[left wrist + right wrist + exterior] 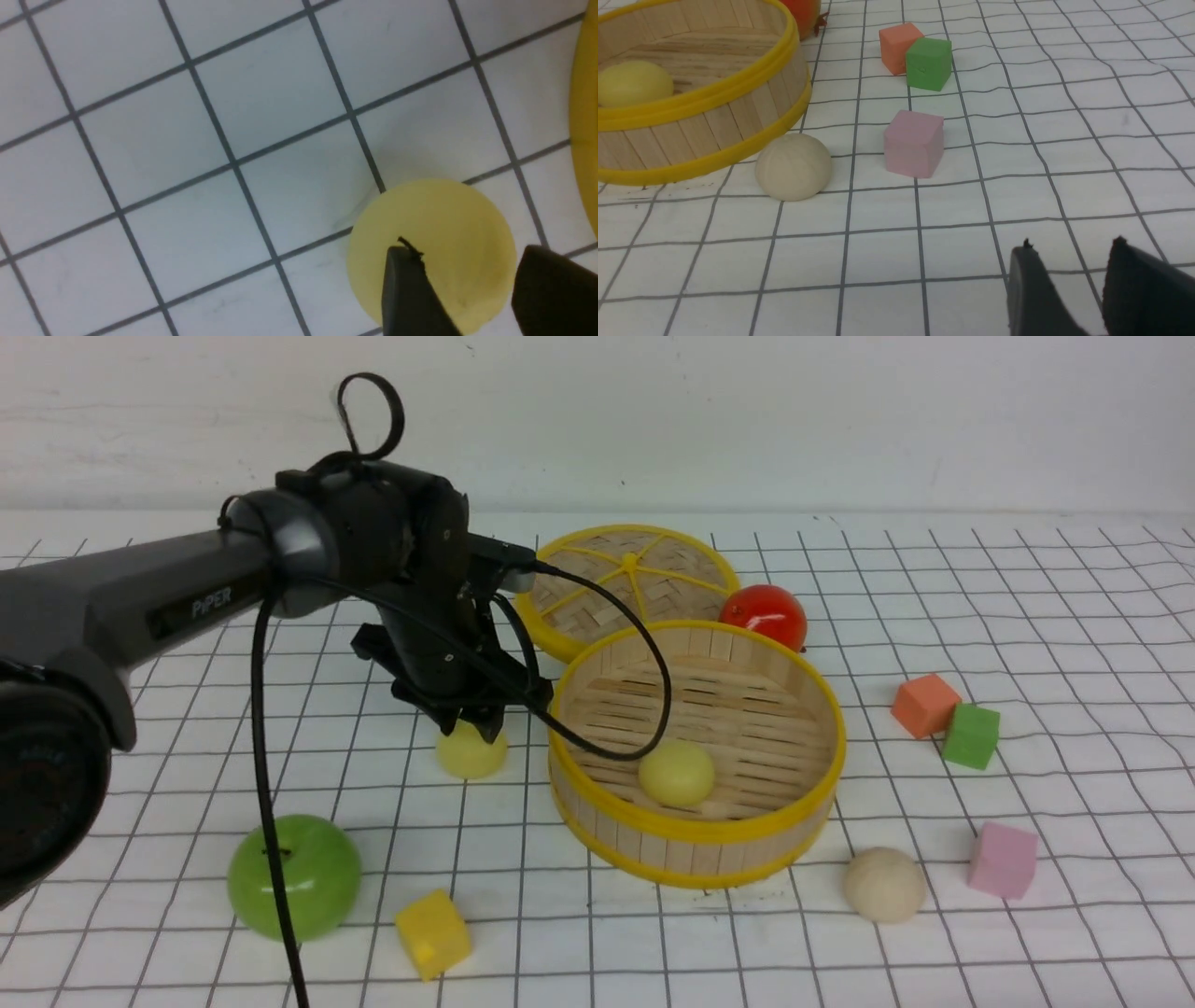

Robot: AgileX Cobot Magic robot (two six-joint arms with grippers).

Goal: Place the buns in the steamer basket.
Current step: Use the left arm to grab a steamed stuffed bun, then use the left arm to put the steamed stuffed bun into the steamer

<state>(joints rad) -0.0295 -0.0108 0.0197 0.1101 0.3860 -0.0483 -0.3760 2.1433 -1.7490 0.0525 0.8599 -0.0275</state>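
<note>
Your left pincer [471, 723] is partly closed right at a yellow bun [471, 753]. That bun sits on the counter [1074, 616] just left of the basket [691, 854]. In the left wrist view one finger [406, 289] crosses the bun's top and the other [551, 289] stands at its edge. There is a clear gap between them, with part of the bun showing in it. You cannot tell from these views whether the tips touch the bun.

A second yellow bun [677, 773] lies inside the basket on the slatted floor, toward the front wall. The beige bun [884, 884] rests on the counter outside, just beside the basket's front right.

Your right pincer [1073, 246] is released, with its fingers apart and nothing between them. It sits low over bare counter, well apart from the beige bun.

The lid [635, 583] lies behind the basket, its near edge hidden by the basket's rim. A tomato [764, 614] sits by the basket's back rim, right of the lid. To the basket's right, an orange cube [924, 705] and a green cube [971, 735] touch each other. A pink cube [1002, 859] stands near the beige bun, on its right. An apple [294, 875] and a yellow cube [432, 933] sit at the front left. The left arm's cable [653, 709] loops across the basket's left side in the front view.
</note>
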